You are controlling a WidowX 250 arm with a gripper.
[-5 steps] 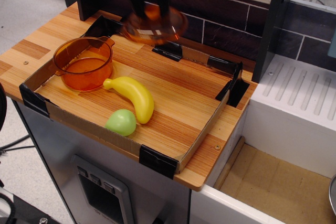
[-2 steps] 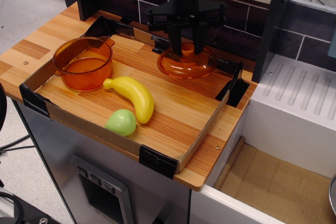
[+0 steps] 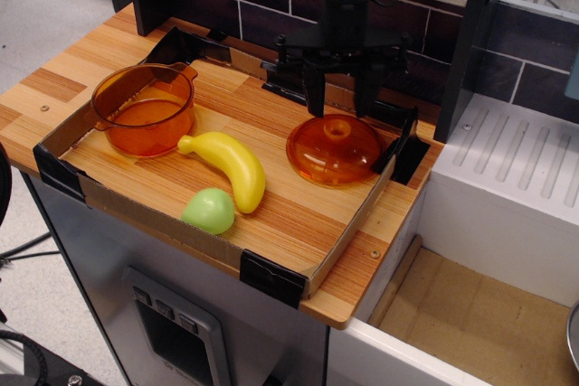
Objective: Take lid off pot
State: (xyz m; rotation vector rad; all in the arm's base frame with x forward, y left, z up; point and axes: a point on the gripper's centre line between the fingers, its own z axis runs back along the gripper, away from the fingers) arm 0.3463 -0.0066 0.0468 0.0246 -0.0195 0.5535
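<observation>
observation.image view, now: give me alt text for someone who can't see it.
An orange lid sits on the wooden tray at the right, under the open black tool. The uncovered orange pot stands at the left, a yellow banana and green ball between.

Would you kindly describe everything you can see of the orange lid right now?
The lid is a round, domed piece of translucent orange plastic with a small round knob at its top. It lies dome-up and level on the wooden tray floor, near the tray's right rear corner, well apart from the open pot. The pincer hangs open just above the knob, its fingers either side and apparently not gripping it. Nothing else touches the lid.
</observation>
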